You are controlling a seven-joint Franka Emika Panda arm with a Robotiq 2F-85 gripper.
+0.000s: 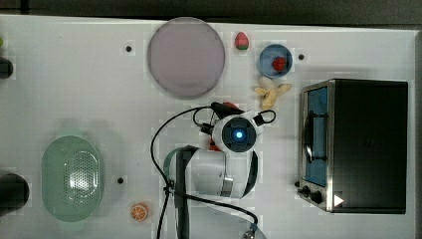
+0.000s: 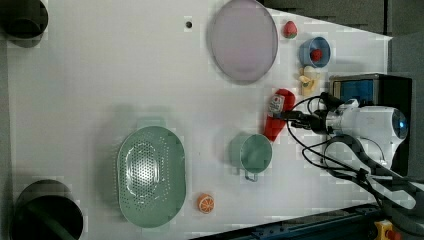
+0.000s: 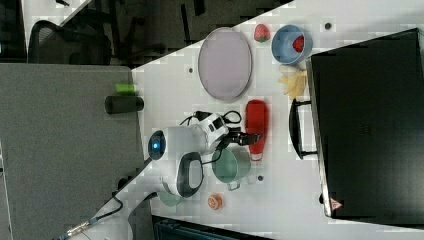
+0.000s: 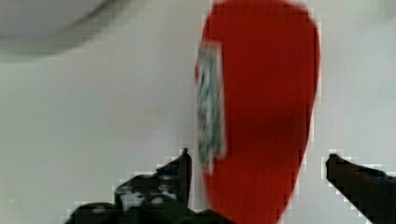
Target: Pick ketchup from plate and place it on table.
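Note:
The ketchup (image 2: 277, 112) is a red bottle with a small label, lying on its side on the white table (image 1: 74, 89), off the plate. It lies between the plate (image 2: 242, 40) and a green cup in the left view. The pale mauve plate (image 1: 185, 57) has nothing on it. My gripper (image 4: 258, 156) is open, one dark finger on each side of the ketchup (image 4: 261, 107), and a gap shows beside one finger. In the right view the gripper (image 3: 245, 137) sits at the bottle (image 3: 256, 125). From above, the arm's wrist (image 1: 239, 134) covers most of the bottle.
A green cup (image 2: 252, 152) stands right beside the bottle. A black toaster oven (image 1: 361, 144) is on the top view's right, with a banana (image 1: 271, 92), a blue bowl (image 1: 275, 60) and a strawberry (image 1: 242, 41) nearby. A green basket (image 1: 72, 178) and an orange slice (image 1: 140, 211) lie at the lower left.

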